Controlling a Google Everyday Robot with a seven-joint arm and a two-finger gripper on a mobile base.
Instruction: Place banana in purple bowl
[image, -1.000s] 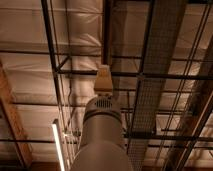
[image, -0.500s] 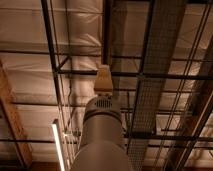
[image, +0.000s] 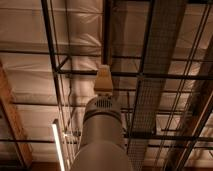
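Observation:
The camera points up at the ceiling. My arm (image: 102, 135) rises from the bottom centre as a thick grey cylinder. At its top end sits a beige piece, which is my gripper (image: 104, 80), seen from behind and raised toward the ceiling. The banana is out of view. The purple bowl is out of view as well. No table or work surface shows.
Dark steel beams (image: 52, 55) and a wire cable tray (image: 157, 65) cross the pale insulated ceiling. A lit tube light (image: 59, 147) hangs at the lower left. A wooden beam (image: 12, 120) runs along the left edge.

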